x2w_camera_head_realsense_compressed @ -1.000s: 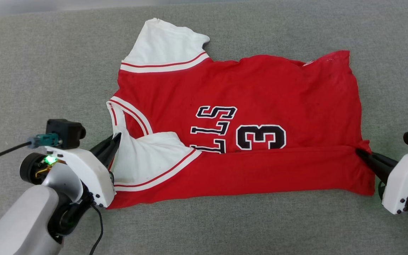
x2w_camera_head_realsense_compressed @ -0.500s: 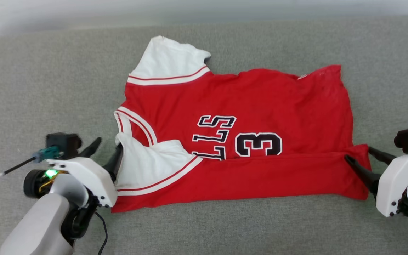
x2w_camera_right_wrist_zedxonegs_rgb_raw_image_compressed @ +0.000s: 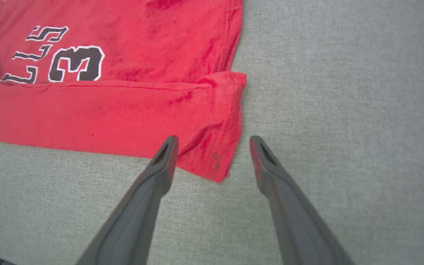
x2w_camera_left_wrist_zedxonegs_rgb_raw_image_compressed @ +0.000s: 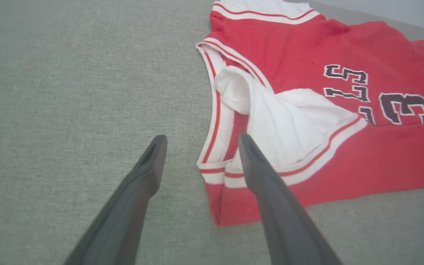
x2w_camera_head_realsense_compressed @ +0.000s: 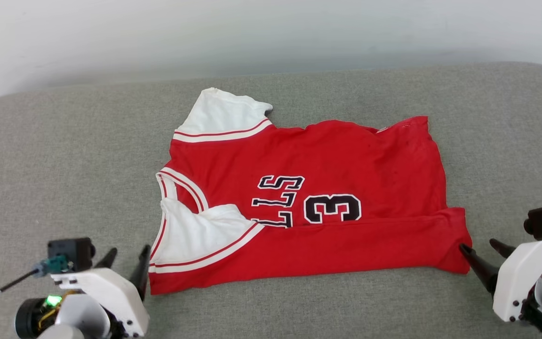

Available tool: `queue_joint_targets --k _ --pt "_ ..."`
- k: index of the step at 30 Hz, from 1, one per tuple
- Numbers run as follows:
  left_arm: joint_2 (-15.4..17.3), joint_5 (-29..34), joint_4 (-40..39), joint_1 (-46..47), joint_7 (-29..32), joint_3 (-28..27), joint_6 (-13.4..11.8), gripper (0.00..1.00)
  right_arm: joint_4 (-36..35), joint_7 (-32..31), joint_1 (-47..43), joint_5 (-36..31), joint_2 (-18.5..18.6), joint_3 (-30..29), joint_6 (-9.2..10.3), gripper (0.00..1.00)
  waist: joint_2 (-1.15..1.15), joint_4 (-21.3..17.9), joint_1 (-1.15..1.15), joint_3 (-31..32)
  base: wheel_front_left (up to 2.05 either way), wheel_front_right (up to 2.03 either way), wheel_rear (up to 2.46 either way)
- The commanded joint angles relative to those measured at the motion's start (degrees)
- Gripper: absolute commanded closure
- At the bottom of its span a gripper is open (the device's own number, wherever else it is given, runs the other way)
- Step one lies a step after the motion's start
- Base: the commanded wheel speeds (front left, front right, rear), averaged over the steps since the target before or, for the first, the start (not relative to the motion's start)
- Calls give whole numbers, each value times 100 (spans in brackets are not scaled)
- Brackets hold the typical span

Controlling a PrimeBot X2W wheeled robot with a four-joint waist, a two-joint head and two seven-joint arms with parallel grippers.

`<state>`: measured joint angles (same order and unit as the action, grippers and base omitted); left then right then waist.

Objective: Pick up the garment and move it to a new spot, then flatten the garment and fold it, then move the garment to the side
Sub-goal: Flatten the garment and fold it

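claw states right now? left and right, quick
Left claw: open, holding nothing, at the collar end of the garment.
Right claw: open, holding nothing, at the garment's hem corner.

Bare grey fabric surface all round the garment; pale wall behind.

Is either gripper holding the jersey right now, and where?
Nothing is held: left gripper and right gripper both stand open at the jersey's near corners.

One garment, one left pincer, one right pincer, one grey cushion.
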<state>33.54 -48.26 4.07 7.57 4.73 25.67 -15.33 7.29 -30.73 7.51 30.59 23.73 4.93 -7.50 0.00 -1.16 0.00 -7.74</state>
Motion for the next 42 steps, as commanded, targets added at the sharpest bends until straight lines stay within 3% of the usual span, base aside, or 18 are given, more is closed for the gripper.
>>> queue_joint_targets --k 1,10,20,23,27,28,30,36,42 --pt "35 33 -105 -56 47 22 -49 0 -90 -45 -81 -65 -102 -84 2 0 0 -9 0 3 0 0 0" --pt "300 250 -1021 -255 838 377 -575 0 -1155 -500 -542 -624 -1046 -717 2 0 0 -126 0 -256 0 0 0" --pt "366 501 -700 -95 1215 522 -1002 0 -1673 -591 -517 -671 -1222 -768 2 0 0 -281 0 -648 0 0 0" --pt "312 477 -505 -79 1295 599 -994 0 -1696 -563 -496 -694 -1238 -789 2 0 0 -306 0 -737 0 0 0" --pt "156 315 -181 -146 1519 807 -778 0 -1698 -554 -453 -692 -1216 -760 2 0 0 -336 0 -815 0 0 0" --pt "105 270 -119 -153 1553 855 -716 13 -1702 -546 -433 -703 -1197 -756 2 0 0 -341 0 -825 0 0 0" --pt "-36 173 -37 -131 1512 900 -586 100 -1698 -515 -399 -748 -1135 -774 2 0 0 -332 0 -826 0 0 0" --pt "-115 209 59 16 1235 881 -383 100 -1624 -528 -370 -957 -925 -832 2 0 0 -182 0 -650 0 0 0" --pt "-164 218 -375 125 843 719 -292 100 -1226 -622 -380 -1242 -918 -1063 2 0 0 58 0 -440 0 0 0"
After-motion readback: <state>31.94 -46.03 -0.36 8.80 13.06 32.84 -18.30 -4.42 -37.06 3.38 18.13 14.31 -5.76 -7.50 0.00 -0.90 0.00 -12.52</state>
